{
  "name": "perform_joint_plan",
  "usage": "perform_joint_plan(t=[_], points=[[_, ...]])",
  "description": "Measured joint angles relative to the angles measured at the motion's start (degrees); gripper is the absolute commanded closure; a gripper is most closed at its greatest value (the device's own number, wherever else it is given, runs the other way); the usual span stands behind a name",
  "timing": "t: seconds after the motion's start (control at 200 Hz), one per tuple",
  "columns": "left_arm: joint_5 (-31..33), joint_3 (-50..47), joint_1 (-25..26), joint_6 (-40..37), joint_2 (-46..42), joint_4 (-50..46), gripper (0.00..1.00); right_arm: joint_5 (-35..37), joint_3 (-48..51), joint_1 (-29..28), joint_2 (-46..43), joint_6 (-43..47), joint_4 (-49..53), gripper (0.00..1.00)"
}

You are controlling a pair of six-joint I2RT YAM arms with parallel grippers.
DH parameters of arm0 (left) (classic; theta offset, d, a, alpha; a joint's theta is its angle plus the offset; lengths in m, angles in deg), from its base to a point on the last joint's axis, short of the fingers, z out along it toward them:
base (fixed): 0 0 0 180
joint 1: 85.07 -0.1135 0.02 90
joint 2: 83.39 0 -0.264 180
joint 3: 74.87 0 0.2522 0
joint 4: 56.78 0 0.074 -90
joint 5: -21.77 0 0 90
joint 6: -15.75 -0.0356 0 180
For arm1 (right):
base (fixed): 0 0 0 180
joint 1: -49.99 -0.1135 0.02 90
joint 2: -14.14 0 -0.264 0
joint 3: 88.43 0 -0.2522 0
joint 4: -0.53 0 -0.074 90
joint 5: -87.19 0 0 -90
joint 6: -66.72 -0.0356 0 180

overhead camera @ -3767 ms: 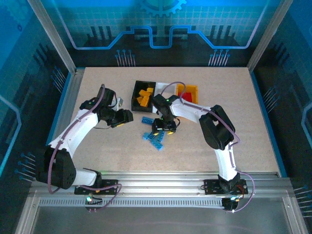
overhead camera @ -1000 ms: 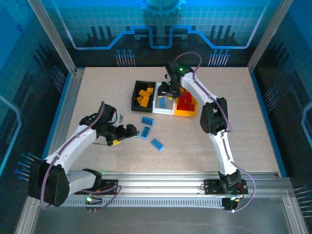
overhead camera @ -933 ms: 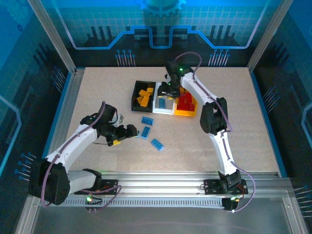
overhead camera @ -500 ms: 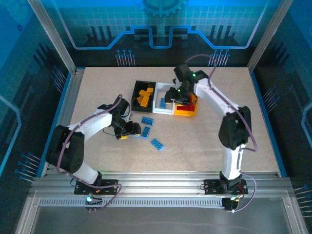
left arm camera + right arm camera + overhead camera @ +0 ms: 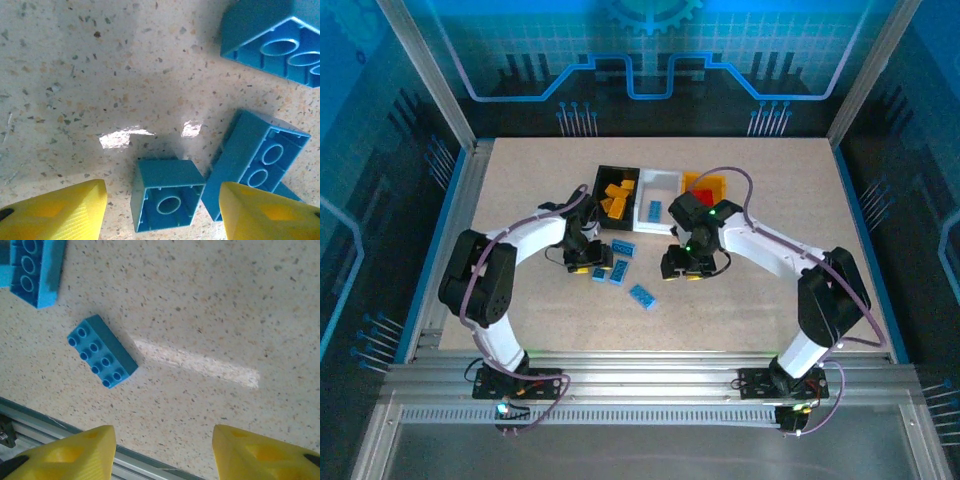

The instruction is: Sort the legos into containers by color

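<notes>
Tabletop (image 5: 520, 330), speckled beige, carries three bins in a row at upper centre of the overhead view: black bin (image 5: 617, 170) with orange-yellow legos (image 5: 615, 200), white bin (image 5: 663, 185) with one blue lego (image 5: 653, 210), orange-yellow bin (image 5: 718, 181) with red legos (image 5: 700, 192). Just below them, left fingers (image 5: 55, 215) straddle a small square blue brick (image 5: 167, 202), a gap at each side. Right fingers (image 5: 265, 455) stand wide and empty over bare tabletop, near a longer blue brick (image 5: 102, 351).

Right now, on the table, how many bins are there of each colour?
black bin: 1
white bin: 1
orange-yellow bin: 1
Total: 3 bins
</notes>
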Motion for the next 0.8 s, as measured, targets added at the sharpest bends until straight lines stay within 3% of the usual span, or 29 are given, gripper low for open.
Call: perform_joint_plan(t=[0.25,0.545,0.795], points=[[0.6,0.0,0.3,0.0,0.9,0.0,0.40,0.0,0.1,-1.4,-0.7,-0.3,-1.4,0.44],[2.6,-1.0,0.3,-1.1,1.9,0.2,0.51,0.5,-1.0,-6.7,2.2,-0.4,-1.4,0.41],[3.4,-1.0,0.3,-2.2,1.6,0.0,0.69,2.8,-3.9,-9.4,7.7,0.2,-0.7,0.34]])
